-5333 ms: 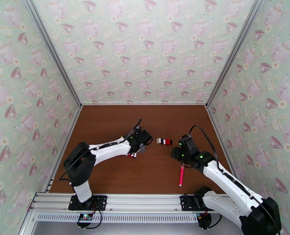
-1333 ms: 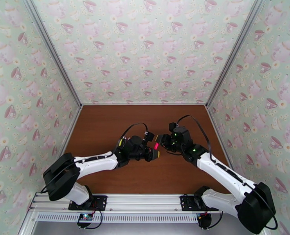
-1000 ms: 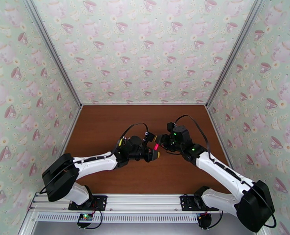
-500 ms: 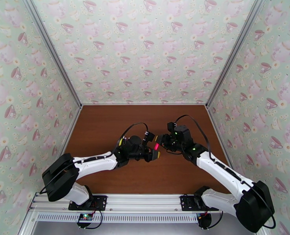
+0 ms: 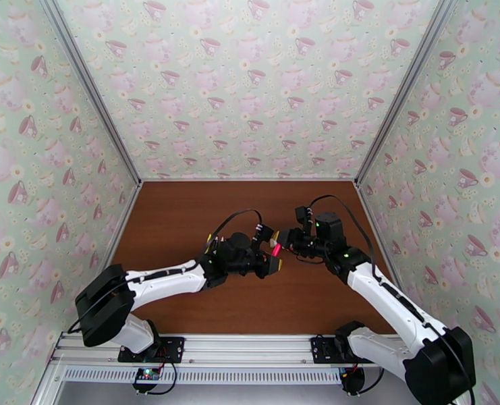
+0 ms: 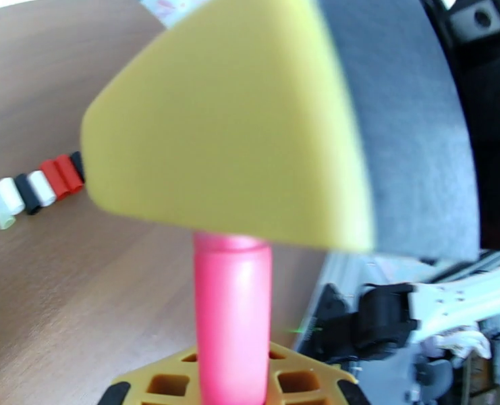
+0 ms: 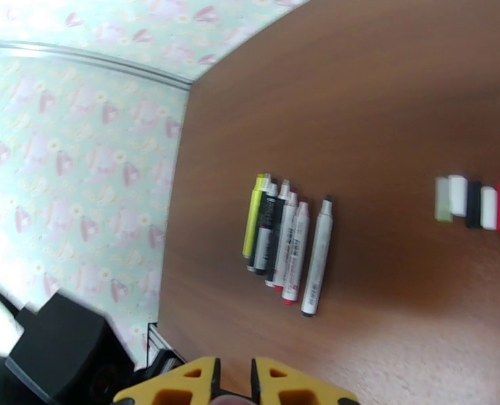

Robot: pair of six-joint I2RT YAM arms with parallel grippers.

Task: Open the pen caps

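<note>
My left gripper (image 5: 272, 252) is shut on a pink pen (image 5: 275, 250) and holds it above the middle of the table. In the left wrist view the pink pen (image 6: 233, 325) stands between my yellow pads (image 6: 229, 129). My right gripper (image 5: 287, 241) meets that pen's end from the right. Its fingers (image 7: 175, 387) are shut, with a sliver of pink pen cap (image 7: 229, 400) between them. On the table below, several loose pen caps (image 7: 482, 204) lie in a row, white, black and red, also seen as caps (image 6: 34, 190) from the left wrist.
Several uncapped pens (image 7: 283, 244), one yellow (image 7: 253, 217) and the others black- or white-barrelled, lie side by side on the brown table (image 5: 182, 217). Patterned walls close in the left, back and right sides.
Both grippers have shifted a little to the right together with the pink pen between them. The right gripper's fingers have closed slightly further.
</note>
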